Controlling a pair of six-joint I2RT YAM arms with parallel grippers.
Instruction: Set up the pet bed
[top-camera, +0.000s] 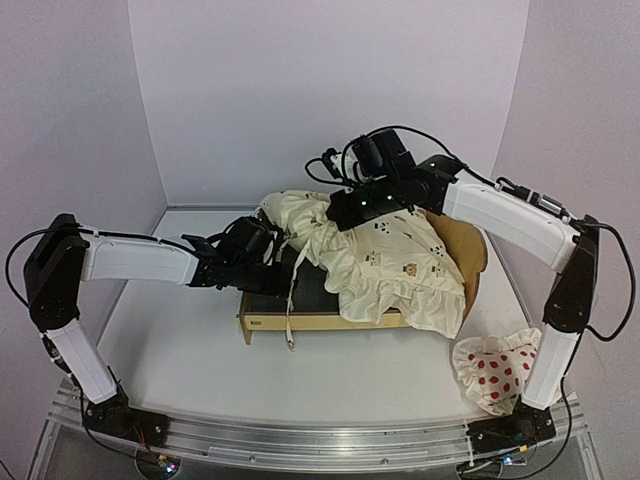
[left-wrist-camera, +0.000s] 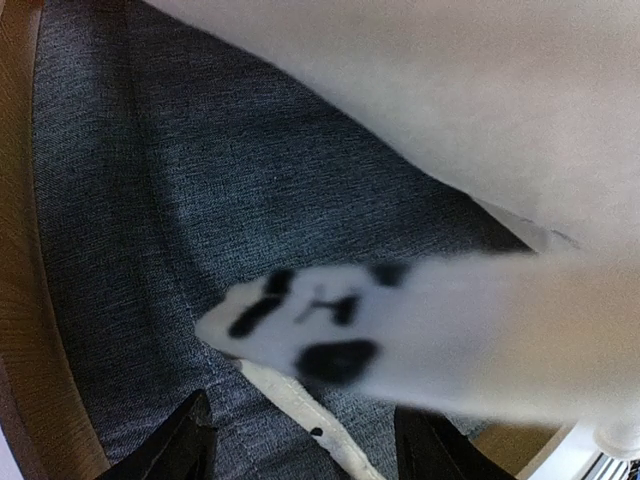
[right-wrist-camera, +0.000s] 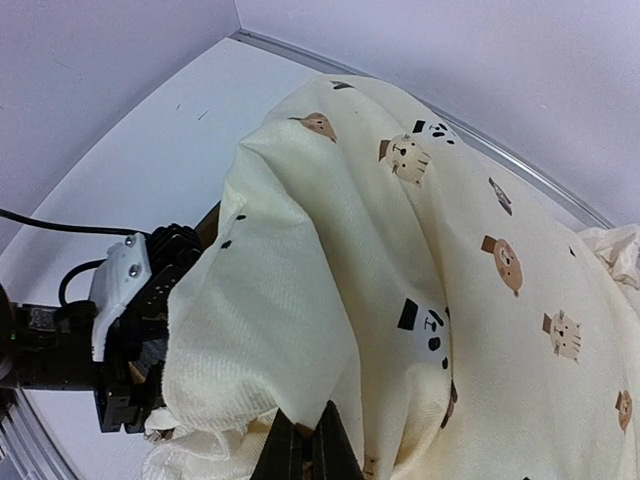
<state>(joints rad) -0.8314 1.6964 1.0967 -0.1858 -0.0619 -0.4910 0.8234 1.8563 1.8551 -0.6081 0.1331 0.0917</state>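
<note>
At the table's (top-camera: 180, 360) middle, your right gripper (right-wrist-camera: 310, 447) clamps the cream cover (right-wrist-camera: 400, 250) above the pet bed (top-camera: 310, 321). Your left gripper (left-wrist-camera: 308, 430) stands open over it.

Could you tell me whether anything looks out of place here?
Yes. The cover is bunched over the pet bed toward its headboard, leaving the grey base partly bare, and the dotted pillow lies off it on the table near the right arm.

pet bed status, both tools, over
Left tool open, low over pet bed. Right tool shut on cover. Cover bunched across bed, pillow lying apart, right side.
</note>
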